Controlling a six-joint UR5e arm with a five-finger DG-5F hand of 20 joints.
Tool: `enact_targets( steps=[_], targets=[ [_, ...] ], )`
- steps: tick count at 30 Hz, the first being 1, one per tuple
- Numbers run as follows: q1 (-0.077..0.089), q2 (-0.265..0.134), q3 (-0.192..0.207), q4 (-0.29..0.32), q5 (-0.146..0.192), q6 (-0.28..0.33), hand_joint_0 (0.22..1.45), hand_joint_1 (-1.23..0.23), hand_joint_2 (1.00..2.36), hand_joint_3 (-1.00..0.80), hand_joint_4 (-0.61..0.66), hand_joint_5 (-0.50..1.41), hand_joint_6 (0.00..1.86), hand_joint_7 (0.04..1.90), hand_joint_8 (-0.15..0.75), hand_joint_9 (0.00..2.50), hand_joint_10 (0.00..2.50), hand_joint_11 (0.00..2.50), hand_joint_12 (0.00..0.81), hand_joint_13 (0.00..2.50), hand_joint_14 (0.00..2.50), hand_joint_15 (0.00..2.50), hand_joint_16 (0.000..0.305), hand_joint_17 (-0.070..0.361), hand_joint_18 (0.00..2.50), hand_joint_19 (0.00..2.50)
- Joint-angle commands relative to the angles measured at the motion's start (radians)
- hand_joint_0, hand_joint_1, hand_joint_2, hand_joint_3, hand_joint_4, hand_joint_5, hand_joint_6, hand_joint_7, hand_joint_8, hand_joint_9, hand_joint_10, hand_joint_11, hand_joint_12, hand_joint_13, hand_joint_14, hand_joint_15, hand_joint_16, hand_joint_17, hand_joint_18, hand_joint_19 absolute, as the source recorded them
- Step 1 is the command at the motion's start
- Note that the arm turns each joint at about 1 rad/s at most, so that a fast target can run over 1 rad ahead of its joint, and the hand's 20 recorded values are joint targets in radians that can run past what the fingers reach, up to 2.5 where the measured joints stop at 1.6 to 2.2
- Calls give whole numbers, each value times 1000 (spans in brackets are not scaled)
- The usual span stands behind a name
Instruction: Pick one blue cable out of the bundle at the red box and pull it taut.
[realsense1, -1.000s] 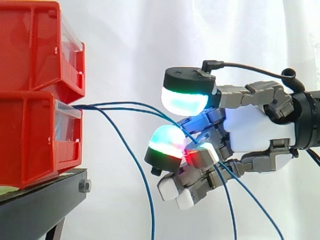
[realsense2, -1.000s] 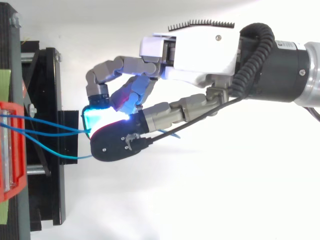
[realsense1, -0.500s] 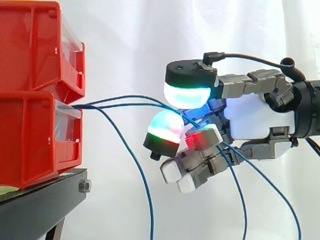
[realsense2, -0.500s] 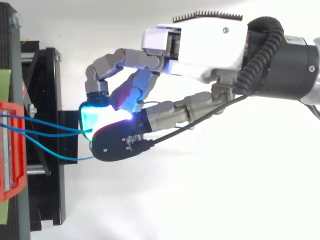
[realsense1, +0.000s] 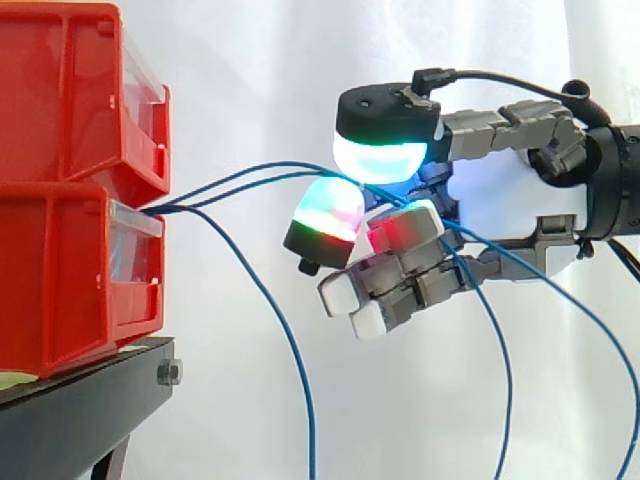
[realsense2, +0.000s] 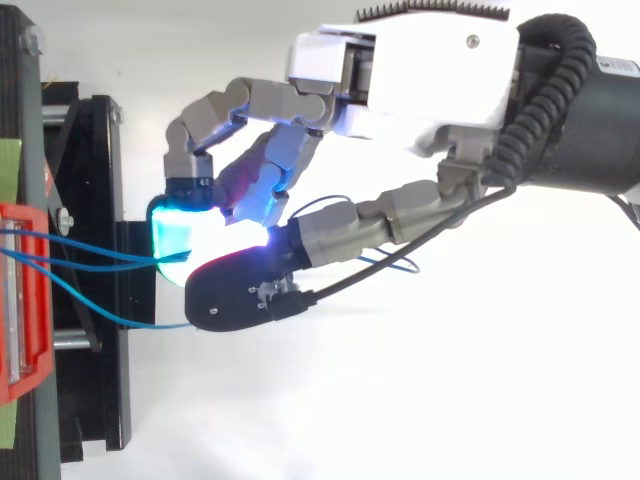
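Note:
Three thin blue cables come out of the lower red bin at the left. Two of them rise in a shallow arc to my hand, which is shut on them, pinching them between a glowing cyan pad above and a green-red pad below. Behind the pinch they trail down to the right. The third cable hangs loose from the bin, down past the frame's lower edge. From above, the hand reaches in from the right and the held cables run left into the bin.
A second red bin is stacked on the lower one. Both stand on a black stand at the left edge. A white curtain hangs behind. Open space lies under and to the right of the hand.
My hand has risen and drawn slightly right, away from the bin, still pinching. The two held cables now slope upward from the bin and trail longer behind the hand.

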Motion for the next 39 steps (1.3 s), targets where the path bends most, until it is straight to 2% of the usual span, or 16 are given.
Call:
enact_targets(
  steps=[1,15,31,36,39],
  targets=[
    [0,5,0,-7,1,-14,593,-792,1016,-22,175,-96,749,1034,376,1120,10,1224,401,719,20,469,61,138,641,374],
    [0,5,0,-15,1,-14,606,-867,1023,-54,194,-106,751,998,343,1056,12,1274,377,656,19,462,57,127,599,366],
    [9,4,0,-44,1,-14,623,-946,1023,-98,184,-124,765,1029,338,979,15,1241,370,613,18,444,56,126,565,347],
    [9,5,0,-44,1,-14,638,-965,1019,-182,153,-145,794,924,333,943,13,1234,372,597,19,432,56,127,559,322],
    [9,4,0,-44,1,-14,640,-983,1013,-329,161,-148,797,924,333,941,13,1240,372,597,18,429,56,126,557,332]
  ],
)
